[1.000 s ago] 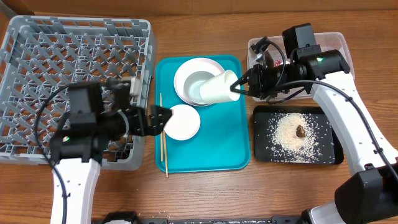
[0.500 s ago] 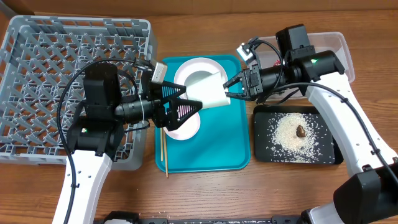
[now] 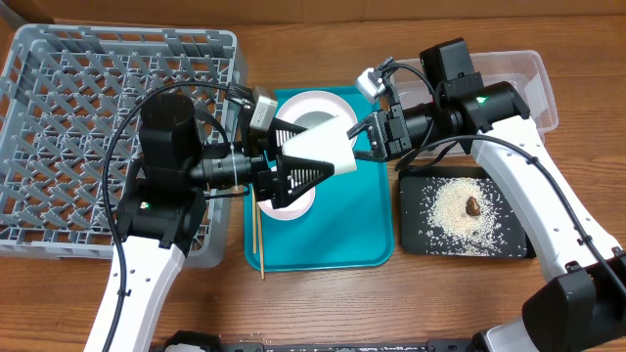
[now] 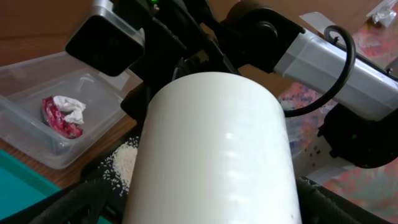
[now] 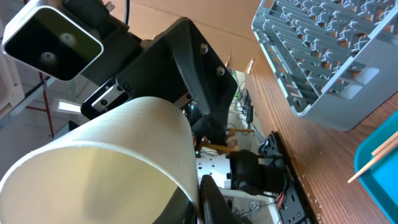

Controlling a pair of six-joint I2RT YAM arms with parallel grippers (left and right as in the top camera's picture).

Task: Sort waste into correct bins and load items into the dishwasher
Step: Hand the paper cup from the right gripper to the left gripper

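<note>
The small white cup (image 3: 325,147) hangs above the teal tray between both arms. My right gripper (image 3: 365,134) is shut on the cup's rim (image 5: 106,162). My left gripper (image 3: 315,154) is open, one finger on each side of the cup's body (image 4: 214,149). The white plate (image 3: 282,200) and the bowl (image 3: 308,108) lie on the tray, partly hidden. The chopsticks (image 3: 257,230) lie along the tray's left edge. The grey dish rack (image 3: 88,98) is on the left. The red wrapper with its paper wad (image 4: 62,115) lies in the clear tub (image 3: 528,78). Rice (image 3: 455,207) and a brown lump (image 3: 473,205) lie in the black tray (image 3: 511,246).
The teal tray (image 3: 342,235) lies between the rack and the two bins. The left arm's cables loop over the rack's right edge. The right arm reaches across the clear tub. Bare wooden table runs along the front.
The right gripper has carried the cup left, off the bowl. The left arm has swung right from the rack and set its open fingers around the cup.
</note>
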